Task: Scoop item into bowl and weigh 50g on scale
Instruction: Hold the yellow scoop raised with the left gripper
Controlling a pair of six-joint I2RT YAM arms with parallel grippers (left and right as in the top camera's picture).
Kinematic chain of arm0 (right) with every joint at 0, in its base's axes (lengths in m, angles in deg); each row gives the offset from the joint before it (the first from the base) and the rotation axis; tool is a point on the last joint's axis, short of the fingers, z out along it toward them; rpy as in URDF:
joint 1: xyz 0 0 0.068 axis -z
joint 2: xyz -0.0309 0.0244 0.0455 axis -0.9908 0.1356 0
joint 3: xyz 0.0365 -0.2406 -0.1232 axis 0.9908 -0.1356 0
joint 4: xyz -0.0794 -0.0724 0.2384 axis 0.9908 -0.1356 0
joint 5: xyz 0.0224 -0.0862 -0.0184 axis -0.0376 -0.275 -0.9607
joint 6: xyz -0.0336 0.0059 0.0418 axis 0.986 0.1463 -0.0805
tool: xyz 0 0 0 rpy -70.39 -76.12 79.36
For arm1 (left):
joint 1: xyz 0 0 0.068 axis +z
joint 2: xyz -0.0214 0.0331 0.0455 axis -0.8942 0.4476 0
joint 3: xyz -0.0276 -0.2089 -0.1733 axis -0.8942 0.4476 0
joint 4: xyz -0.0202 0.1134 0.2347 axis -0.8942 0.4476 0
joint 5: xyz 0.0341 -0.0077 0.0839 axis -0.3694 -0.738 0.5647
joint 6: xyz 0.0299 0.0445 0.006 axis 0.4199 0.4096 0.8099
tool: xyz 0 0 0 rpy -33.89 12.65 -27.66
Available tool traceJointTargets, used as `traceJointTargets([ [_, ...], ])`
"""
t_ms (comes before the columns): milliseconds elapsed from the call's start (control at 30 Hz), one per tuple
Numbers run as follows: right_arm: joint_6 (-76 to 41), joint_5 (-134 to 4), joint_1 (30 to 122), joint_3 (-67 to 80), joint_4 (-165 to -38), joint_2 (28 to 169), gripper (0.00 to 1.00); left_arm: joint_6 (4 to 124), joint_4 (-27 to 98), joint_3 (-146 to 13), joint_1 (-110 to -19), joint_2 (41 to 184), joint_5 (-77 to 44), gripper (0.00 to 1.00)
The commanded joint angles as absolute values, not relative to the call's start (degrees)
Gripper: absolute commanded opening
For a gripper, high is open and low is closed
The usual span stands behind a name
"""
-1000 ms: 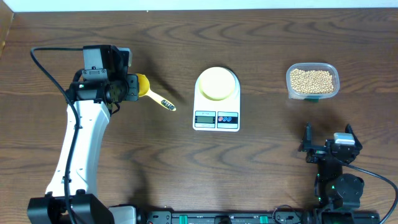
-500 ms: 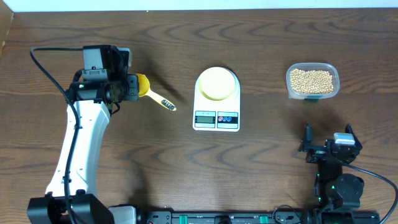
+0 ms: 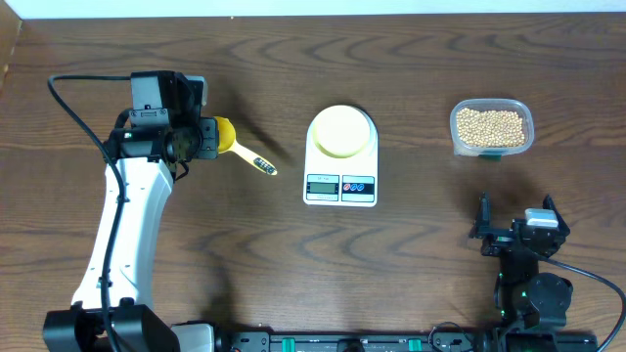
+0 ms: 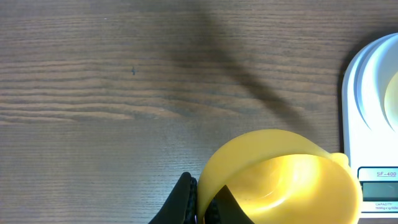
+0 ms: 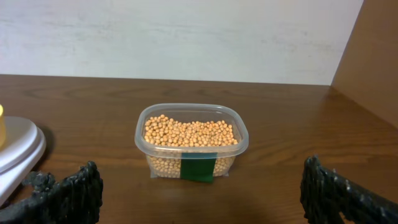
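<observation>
A bright yellow scoop [image 3: 229, 138] is held up left of the white scale [image 3: 340, 186], its handle pointing toward the scale. My left gripper [image 3: 207, 137] is shut on the rim of the scoop's cup [image 4: 280, 180], one finger inside and one outside. The scoop holds nothing. The pale yellow bowl [image 3: 341, 130] stands on the scale's platform. The tan beans [image 3: 491, 125] fill a clear plastic container [image 5: 191, 140] at the far right. My right gripper [image 3: 518, 230] stands open near the front right, its fingers [image 5: 68, 193] wide apart, facing the container, nothing between them.
The scale's edge [image 4: 367, 93] shows at the right of the left wrist view, close to the scoop. A white wall runs behind the table's far edge. A brown panel [image 5: 373, 56] rises at the right of the container.
</observation>
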State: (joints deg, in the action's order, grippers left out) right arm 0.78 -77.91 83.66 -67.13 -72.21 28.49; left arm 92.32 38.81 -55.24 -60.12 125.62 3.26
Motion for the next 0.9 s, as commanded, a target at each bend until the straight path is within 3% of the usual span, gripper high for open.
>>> traceJointTargets([
  [0,0.06,-78.35,83.18,-67.17,-72.43,28.14,0.99,91.40,39.18,-54.87,-59.88,124.83,2.52,0.07],
  [867,0.06,-78.35,83.18,-67.17,-72.43,28.14,0.99,91.36,39.40,-54.87,-59.90,124.83,2.50,0.08],
])
